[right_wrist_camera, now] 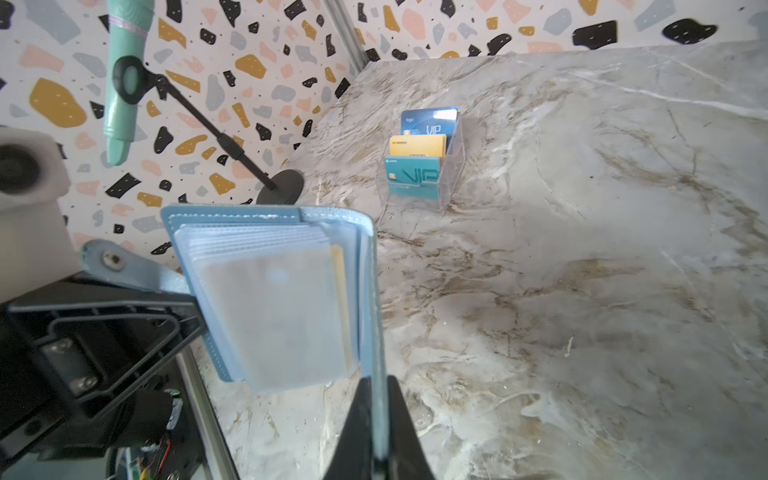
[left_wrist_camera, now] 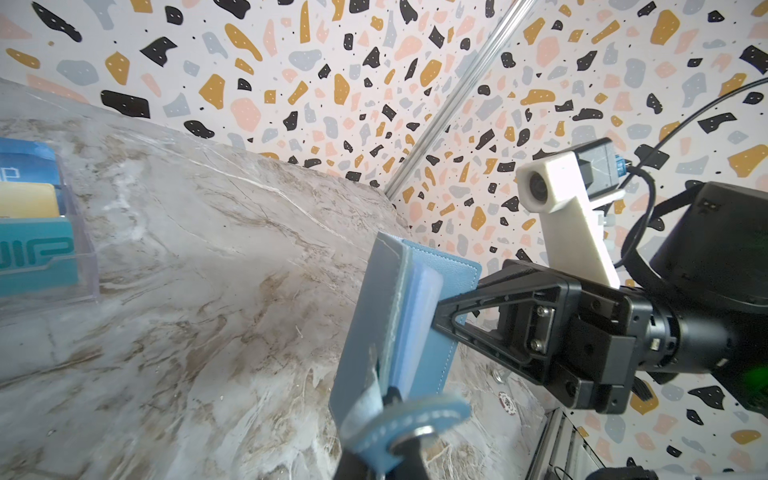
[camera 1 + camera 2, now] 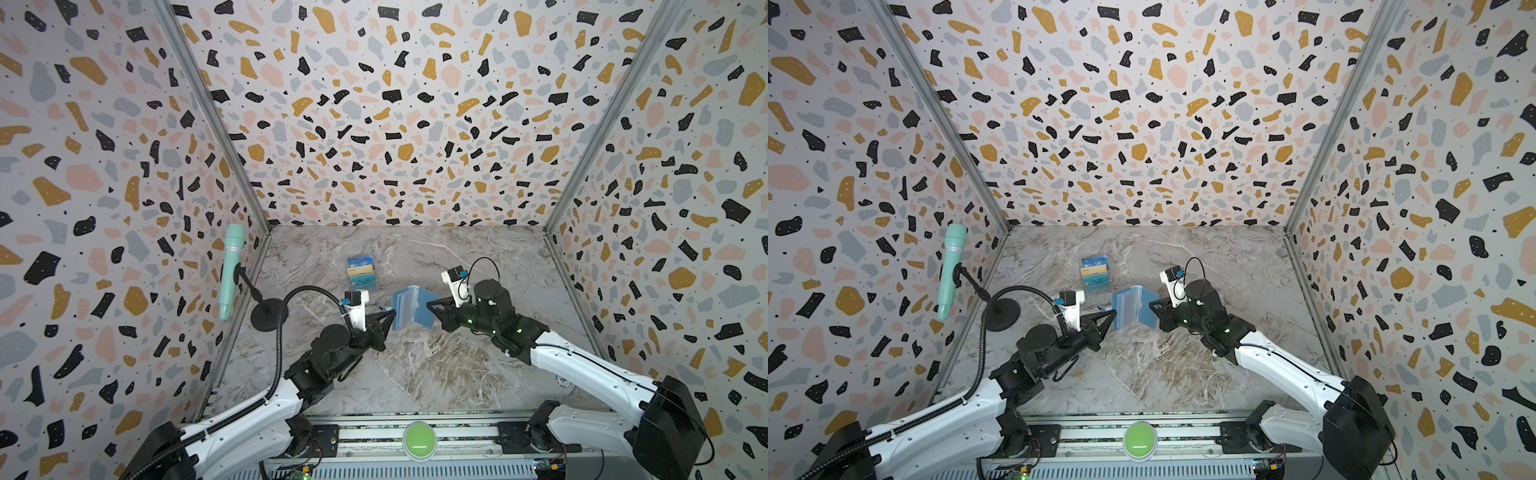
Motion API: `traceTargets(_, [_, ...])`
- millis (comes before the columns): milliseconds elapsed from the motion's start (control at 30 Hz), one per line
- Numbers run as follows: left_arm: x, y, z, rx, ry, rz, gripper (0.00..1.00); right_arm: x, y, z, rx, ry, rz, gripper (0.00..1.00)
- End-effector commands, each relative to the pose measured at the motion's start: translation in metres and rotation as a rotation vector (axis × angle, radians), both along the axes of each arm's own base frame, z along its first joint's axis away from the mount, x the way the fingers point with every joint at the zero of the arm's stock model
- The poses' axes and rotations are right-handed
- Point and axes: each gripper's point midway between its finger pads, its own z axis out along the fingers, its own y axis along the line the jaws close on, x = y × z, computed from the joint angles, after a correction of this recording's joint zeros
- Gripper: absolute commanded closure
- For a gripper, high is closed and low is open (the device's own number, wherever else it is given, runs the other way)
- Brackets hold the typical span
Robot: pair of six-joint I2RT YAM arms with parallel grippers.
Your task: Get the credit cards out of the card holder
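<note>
In both top views the slate-blue bifold card holder (image 3: 413, 307) stands open mid-table, held between both arms. Bare grey marble table (image 3: 415, 374) lies open on the near side. A clear plastic rack (image 3: 376, 277) of credit cards (image 3: 362, 282) sits just beyond.

Left wrist view: the left tool (image 2: 399, 419), pressed together, pinches the holder's snap tab (image 2: 432, 415).

Right wrist view: the right tool (image 1: 378, 415) pinches the right cover's edge.

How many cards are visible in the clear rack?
3: a blue card at the back of the rack, a yellow card in the middle, a teal card in front. A yellowish edge shows inside the card holder, so another may be hidden there.
</note>
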Motion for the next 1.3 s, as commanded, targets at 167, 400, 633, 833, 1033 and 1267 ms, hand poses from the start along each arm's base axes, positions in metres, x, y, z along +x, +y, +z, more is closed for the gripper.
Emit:
traceTargets(167, [-0.012,-0.011,0.039,-0.072,-0.108,-0.103,1.0,-0.011,-0.012,0.014,0.108,0.031,0.111,1.0])
traceTargets(400, [-0.01,-0.011,0.006,-0.007,-0.056,-0.097,1.0,-0.011,-0.033,-0.008,0.068,0.126,0.154,1.0])
traceTargets(633, [-0.01,-0.015,-0.038,0.026,0.037,-0.113,1.0,-0.018,-0.029,-0.05,0.044,0.262,0.22,1.0])
traceTargets(833, [-0.009,-0.007,-0.072,0.079,0.103,-0.078,1.0,-0.015,-0.031,-0.074,0.023,0.32,0.223,1.0])
traceTargets(1033, [-0.01,0.003,-0.11,0.161,0.165,-0.055,0.98,-0.014,-0.031,-0.095,0.009,0.383,0.225,1.0])
traceTargets(1267, [-0.015,0.005,-0.142,0.199,0.213,-0.066,0.96,-0.015,-0.027,-0.12,0.02,0.449,0.242,1.0])
